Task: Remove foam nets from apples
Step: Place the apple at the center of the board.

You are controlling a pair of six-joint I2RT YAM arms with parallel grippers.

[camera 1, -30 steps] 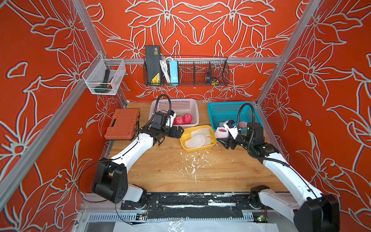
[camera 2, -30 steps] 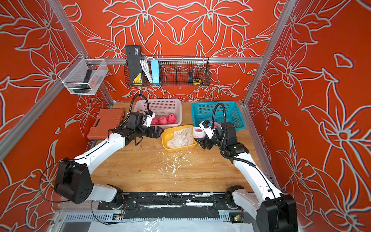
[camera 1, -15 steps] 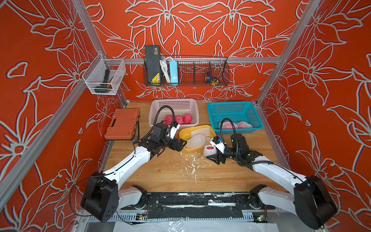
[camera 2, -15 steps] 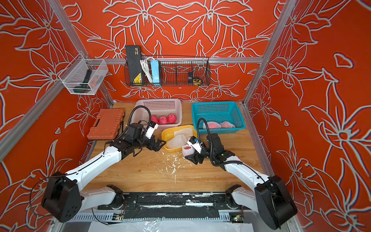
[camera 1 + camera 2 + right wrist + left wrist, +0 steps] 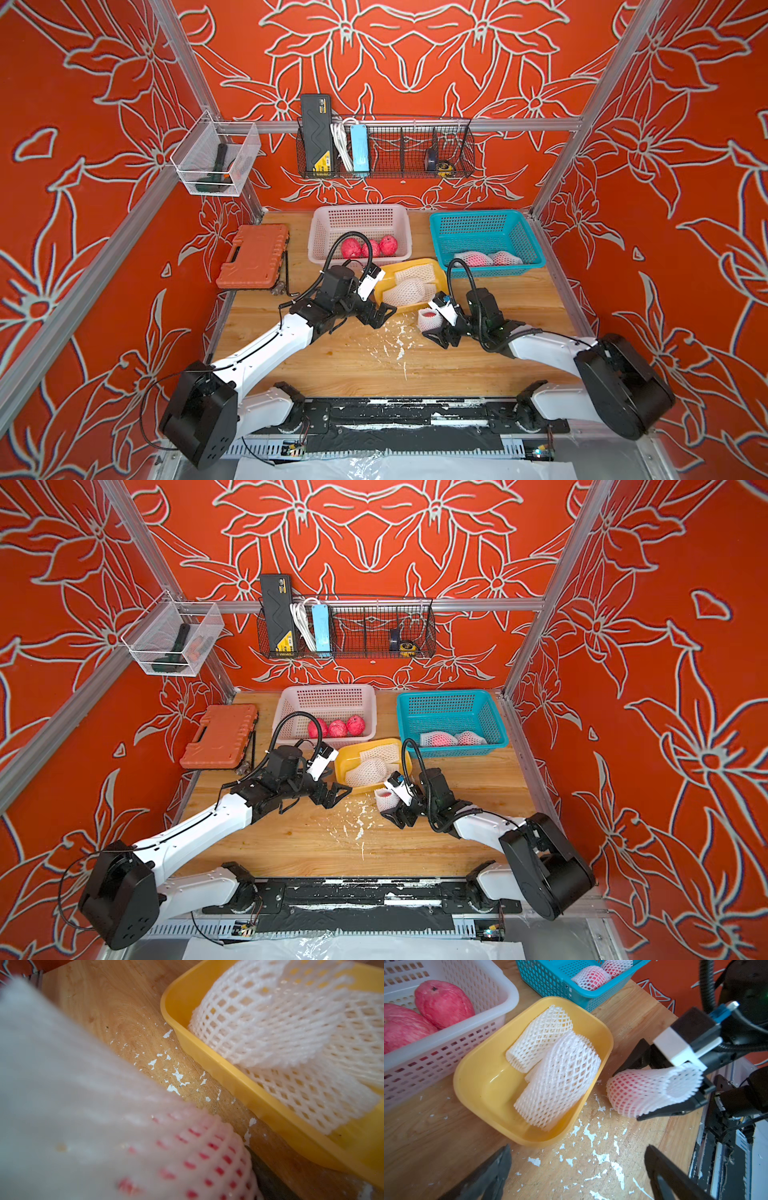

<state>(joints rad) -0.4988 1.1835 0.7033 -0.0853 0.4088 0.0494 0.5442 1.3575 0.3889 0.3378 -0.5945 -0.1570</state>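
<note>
my left gripper (image 5: 382,314): jaws spread wide and empty. Hovers over mid-table, just off the front rim of the yellow tray (image 5: 483,1084), facing the netted apple (image 5: 639,1088).
my right gripper (image 5: 433,326): grasping that netted apple, one finger on each side of the sleeve. The fruit sits at the tip end, the slack open mesh toward my wrist.
netted apple position: mid-table, just beside the tray's front right corner. Low over the table (image 5: 332,365); can't tell if it touches.
done: three bare apples (image 5: 371,248) in the white basket (image 5: 357,220) at the table's far edge, left of centre.
nets off: empty foam nets (image 5: 556,1076) piled in the tray. Two are clear; a third may lie under them, can't tell.
left to do: the one in my right gripper, plus two netted apples (image 5: 473,259) in the teal basket (image 5: 478,226) by the far right corner.
progress: about half by my count, three stripped and three sleeved.
step in hand: looks like presenting the fruit so my left can strip it.
next move: my guess is the left pinches mesh only at the slack end and pulls along the sleeve.
risk: my right clamps through the net, so the sleeve may stay pinned or tear.
mess: foam flakes (image 5: 397,340) scattered mid-table, in front of the tray.
</note>
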